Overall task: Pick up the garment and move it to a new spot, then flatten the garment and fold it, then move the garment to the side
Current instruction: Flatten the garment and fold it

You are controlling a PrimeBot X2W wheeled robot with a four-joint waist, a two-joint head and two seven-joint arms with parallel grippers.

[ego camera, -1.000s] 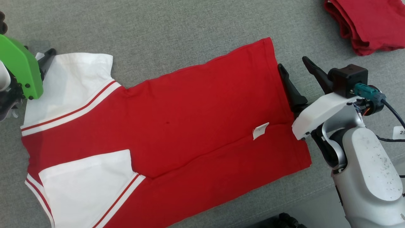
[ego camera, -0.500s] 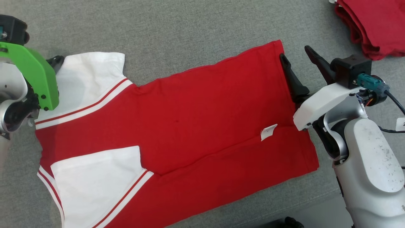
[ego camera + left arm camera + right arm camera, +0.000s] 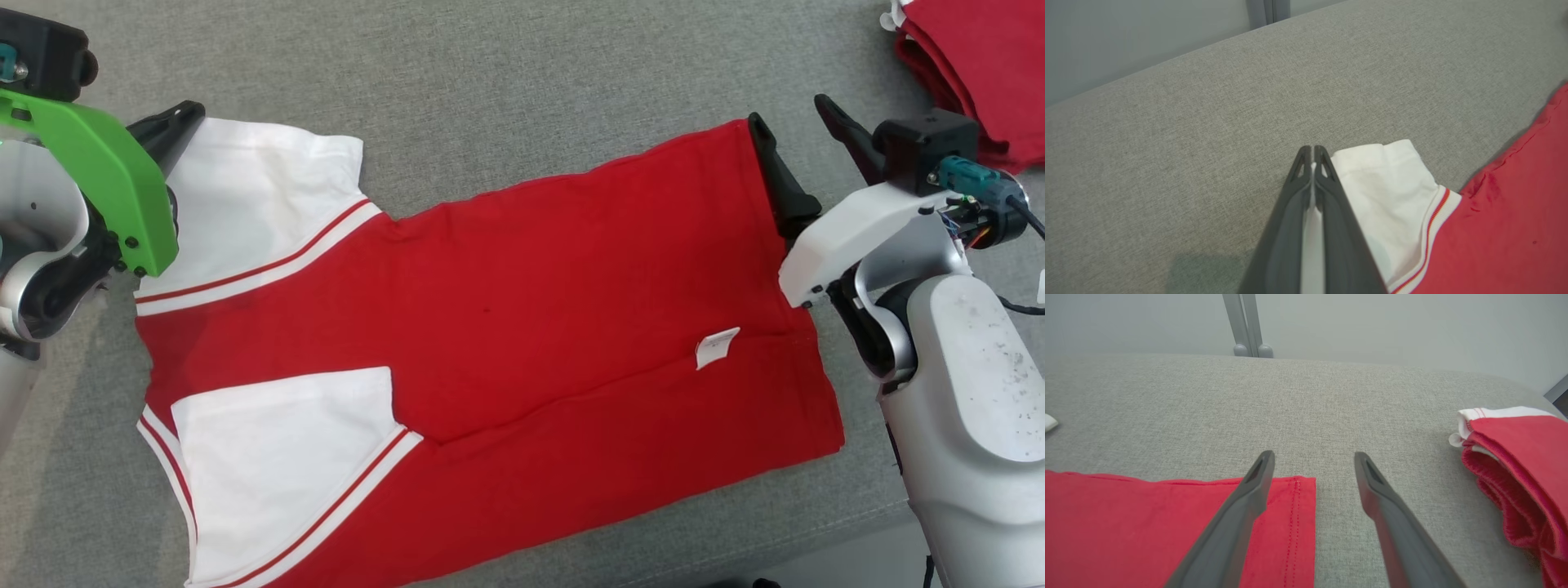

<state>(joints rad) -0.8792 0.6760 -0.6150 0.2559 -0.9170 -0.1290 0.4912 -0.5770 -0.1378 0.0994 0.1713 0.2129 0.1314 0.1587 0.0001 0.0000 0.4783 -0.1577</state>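
The garment (image 3: 522, 310) is a red shirt with white sleeves, lying flat on the grey cushion with its near side folded in. My left gripper (image 3: 184, 118) is at the far white sleeve (image 3: 261, 196), shut on its outer edge. In the left wrist view a strip of white cloth shows between the pressed fingers (image 3: 1327, 212), and the sleeve (image 3: 1388, 192) spreads out to their right. My right gripper (image 3: 788, 113) is open at the hem's far corner. In the right wrist view it (image 3: 1314, 456) has one finger over the red cloth (image 3: 1147, 522) and the other over bare cushion.
A pile of folded red clothes (image 3: 971, 57) lies at the far right, close to my right gripper (image 3: 1523, 473). The grey cushion (image 3: 522, 82) ends at a far edge with a pale wall and a post (image 3: 1247, 326) behind it.
My left gripper has shut on the sleeve's edge. The whole head picture has shifted right as the camera moved. The right gripper stays open at the hem.
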